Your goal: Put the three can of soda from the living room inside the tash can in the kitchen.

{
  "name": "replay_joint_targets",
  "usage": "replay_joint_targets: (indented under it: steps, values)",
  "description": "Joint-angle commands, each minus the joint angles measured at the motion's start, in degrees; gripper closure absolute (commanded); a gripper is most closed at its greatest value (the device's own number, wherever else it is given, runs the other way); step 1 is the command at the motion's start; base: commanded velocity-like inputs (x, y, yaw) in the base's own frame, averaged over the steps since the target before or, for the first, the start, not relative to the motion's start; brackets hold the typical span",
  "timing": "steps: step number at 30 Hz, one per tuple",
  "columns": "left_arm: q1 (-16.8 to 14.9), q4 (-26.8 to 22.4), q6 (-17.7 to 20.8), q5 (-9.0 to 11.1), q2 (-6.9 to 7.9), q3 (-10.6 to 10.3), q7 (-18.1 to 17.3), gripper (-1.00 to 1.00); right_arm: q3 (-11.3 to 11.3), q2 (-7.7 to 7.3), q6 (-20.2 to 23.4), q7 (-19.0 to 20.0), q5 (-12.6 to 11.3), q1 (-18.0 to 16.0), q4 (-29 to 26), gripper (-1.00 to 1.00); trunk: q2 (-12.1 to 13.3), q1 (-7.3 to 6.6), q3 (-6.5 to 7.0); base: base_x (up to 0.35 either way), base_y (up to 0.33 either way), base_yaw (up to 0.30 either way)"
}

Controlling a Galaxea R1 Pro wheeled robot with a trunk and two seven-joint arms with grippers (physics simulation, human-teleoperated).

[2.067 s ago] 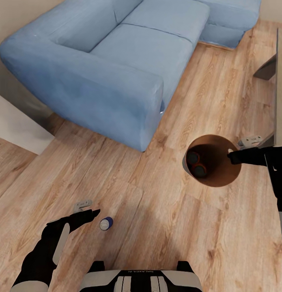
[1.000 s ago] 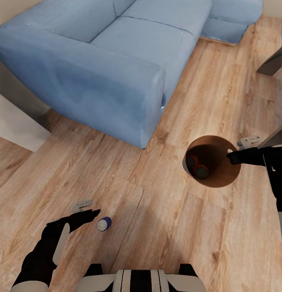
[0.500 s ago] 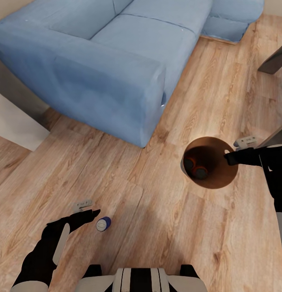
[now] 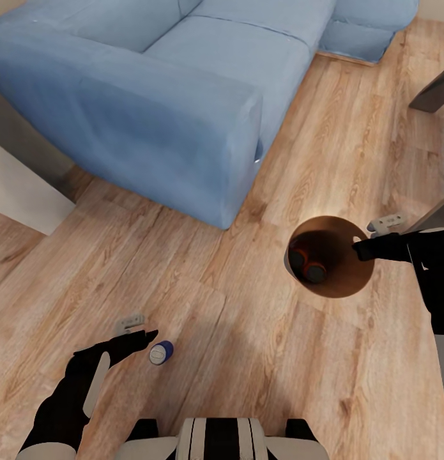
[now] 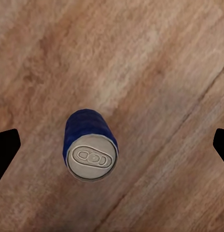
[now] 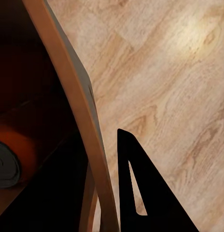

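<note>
- Gripping the round rim of the grey bin with the brown inside (image 4: pixel 349 289), my right gripper (image 4: pixel 361 248) is clamped on its wall — in the right wrist view the wall (image 6: pixel 76 104) passes between my two fingers, one black finger (image 6: pixel 141 193) outside it and the other in the dark inside.
- Two orange drink cans with silver ends (image 4: pixel 306 263) lie side by side at the bottom of that bin; the right wrist view catches one of them (image 6: pixel 13 154) low in the shadow.
- My left gripper (image 4: pixel 137 330) hovers over the warm wood floor (image 4: pixel 247 358) with its fingers spread wide and nothing between them touching.
- The dark blue drink can with a silver top (image 4: pixel 161 352) stands on the floor just beside that gripper — seen from the left wrist view, the can (image 5: pixel 91 145) sits between the two black fingertips (image 5: pixel 6 150), clear of both.
- The large light-blue corner sofa (image 4: pixel 170 83) stands beyond, well apart from the blue can and near the bin.
</note>
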Motion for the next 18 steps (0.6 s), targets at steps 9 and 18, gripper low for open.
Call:
replay_joint_targets:
  steps: [9,18]
  values:
    - [-0.02,0.08,0.0,-0.01,0.0,0.0,0.17,-1.0,0.0,0.09,0.24,0.32,-0.84,-0.02,-0.01,1.0,-3.63,1.98,-1.62,0.0,0.0,0.0]
    - [0.02,0.09,0.0,0.0,0.0,0.0,0.25,-1.0,0.07,0.12,0.24,0.26,-0.84,-0.02,-0.01,1.0,-7.24,3.95,-3.23,0.0,0.0,0.0]
